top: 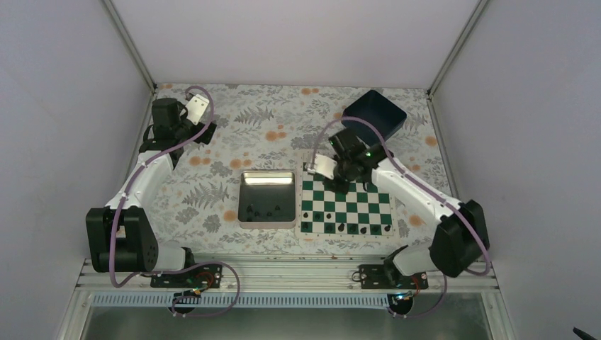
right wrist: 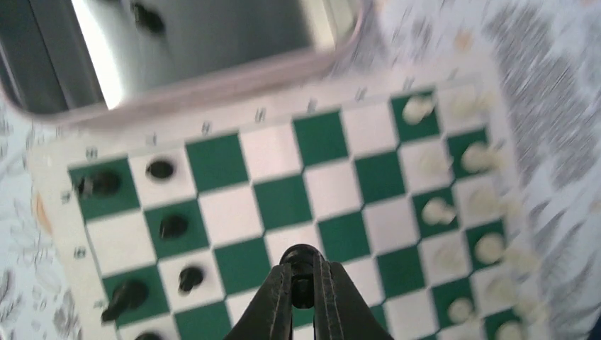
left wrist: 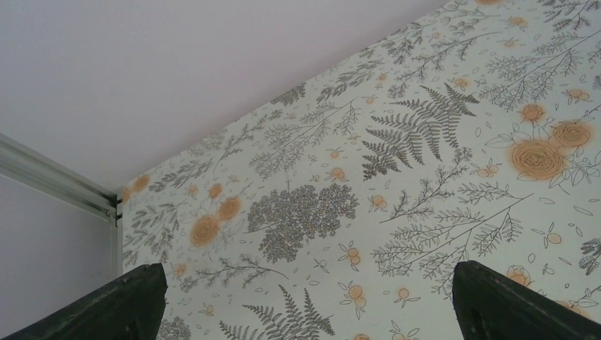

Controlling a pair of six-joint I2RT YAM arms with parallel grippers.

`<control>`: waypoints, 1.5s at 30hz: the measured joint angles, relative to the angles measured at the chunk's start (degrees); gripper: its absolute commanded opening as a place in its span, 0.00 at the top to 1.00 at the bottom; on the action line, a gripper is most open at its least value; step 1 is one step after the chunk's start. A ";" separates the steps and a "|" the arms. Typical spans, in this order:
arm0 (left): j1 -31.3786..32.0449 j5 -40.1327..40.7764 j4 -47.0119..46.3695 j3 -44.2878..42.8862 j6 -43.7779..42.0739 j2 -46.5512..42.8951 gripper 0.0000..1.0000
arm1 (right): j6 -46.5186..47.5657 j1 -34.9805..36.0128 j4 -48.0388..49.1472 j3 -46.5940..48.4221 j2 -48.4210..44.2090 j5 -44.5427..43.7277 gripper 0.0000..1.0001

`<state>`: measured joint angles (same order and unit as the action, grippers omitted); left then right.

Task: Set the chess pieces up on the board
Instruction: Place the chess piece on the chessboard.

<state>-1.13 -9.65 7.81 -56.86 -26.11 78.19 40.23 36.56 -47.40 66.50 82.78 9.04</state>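
Board [top: 347, 207] is lying on the tabletop [top: 234, 127] just beside the tin [top: 267, 175]. Jaws of the left gripper [left wrist: 312, 312] are standing wide apart. Only the right wrist view is showing the right gripper [right wrist: 302, 283] with jaws clamping a black chess piece [right wrist: 301, 256] above the board.

Left hand [left wrist: 308, 268] spread; right hand [right wrist: 302, 278] pinches a piece [right wrist: 302, 255].

Colour and pattern record, all three views.

The board [top: 345, 205] has green and white checks inside a thin white border with small dark edge markings. The chess pieces [right wrist: 173, 225] are black and white; the white pieces [right wrist: 438, 210] read pale cream in the right wrist view. The tin [top: 267, 200] is shiny silver and the bin [top: 374, 112] dark blue. The table cover [left wrist: 397, 177] has a white ground, grey fern print and orange flowers. The arms [top: 145, 180] have white links and black joints. The walls [top: 64, 106] are plain pale grey-lilac.
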 measured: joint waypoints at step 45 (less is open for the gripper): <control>0.00 0.04 0.09 -0.02 0.04 0.28 0.00 | 0.68 -6.34 7.23 -26.18 -2.64 0.94 0.80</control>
<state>-1.13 -9.61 7.90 -56.88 -26.06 78.48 40.91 30.22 -40.16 40.32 80.14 9.98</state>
